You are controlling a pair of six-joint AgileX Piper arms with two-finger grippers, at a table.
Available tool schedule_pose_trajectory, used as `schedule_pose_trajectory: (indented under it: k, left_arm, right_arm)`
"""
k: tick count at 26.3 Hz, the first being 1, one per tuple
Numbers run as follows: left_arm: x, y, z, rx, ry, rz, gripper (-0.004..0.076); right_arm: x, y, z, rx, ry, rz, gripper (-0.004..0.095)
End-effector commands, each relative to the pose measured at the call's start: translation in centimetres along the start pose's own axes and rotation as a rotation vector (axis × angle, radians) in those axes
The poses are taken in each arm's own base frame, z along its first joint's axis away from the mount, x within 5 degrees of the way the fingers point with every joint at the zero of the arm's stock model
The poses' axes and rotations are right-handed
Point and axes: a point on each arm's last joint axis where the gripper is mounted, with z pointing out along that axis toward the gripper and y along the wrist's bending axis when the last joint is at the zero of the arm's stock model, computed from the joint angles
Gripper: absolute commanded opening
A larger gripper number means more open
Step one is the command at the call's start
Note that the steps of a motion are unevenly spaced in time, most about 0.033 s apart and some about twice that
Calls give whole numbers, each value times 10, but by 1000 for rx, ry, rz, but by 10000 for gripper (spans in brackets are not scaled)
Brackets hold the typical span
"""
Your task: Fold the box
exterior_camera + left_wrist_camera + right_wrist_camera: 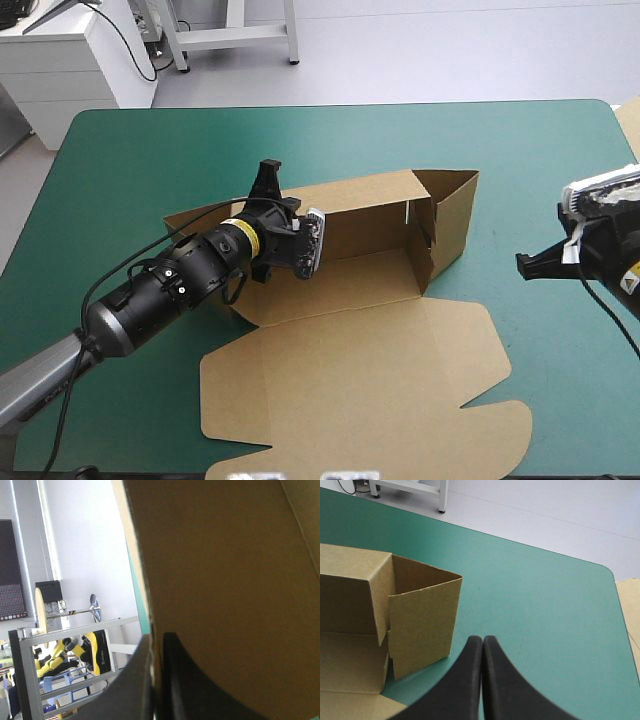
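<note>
The brown box [360, 350] lies mid-table with its lid flat toward the near edge. Its back wall and right end wall stand raised, the right end flap angled outward. My left gripper [268, 182] is at the left end of the back wall. In the left wrist view its black fingers [185, 680] are all but shut, with the board's edge [225, 580] between them. My right gripper [526, 266] hangs to the right of the box, apart from it. Its jaws [482, 645] meet in one point, shut on nothing, aimed near the raised end flap [422, 622].
Bare teal-green cover [150, 150] lies beyond the box and to its right [545, 605]. A pale sheet's edge [630, 125] shows at the table's far right corner, also seen in the right wrist view [630, 610].
</note>
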Motion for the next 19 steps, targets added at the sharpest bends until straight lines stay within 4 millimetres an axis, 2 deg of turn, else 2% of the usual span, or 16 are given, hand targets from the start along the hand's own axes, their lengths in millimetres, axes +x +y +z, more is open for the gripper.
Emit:
schedule_pose_trajectory:
  k: [1,5,9,15,19]
  left_arm:
    - [2,8,-11,-66,5,32,-8]
    - [3,5,-9,-59,5,31,-8]
    - [3,5,-12,-66,1,30,-8]
    - [5,-11,-24,-136,-46,168,-8]
    - [7,-23,-27,-130,-65,164,-8]
  right_arm:
    - [-14,1,16,-8,-45,-27,-21]
    - [-22,6,52,-20,14,-38,-21]
    - [-36,7,72,-29,38,-53,-21]
    - [-61,6,89,-34,55,-51,-21]
    - [-73,9,98,-70,60,-33,-21]
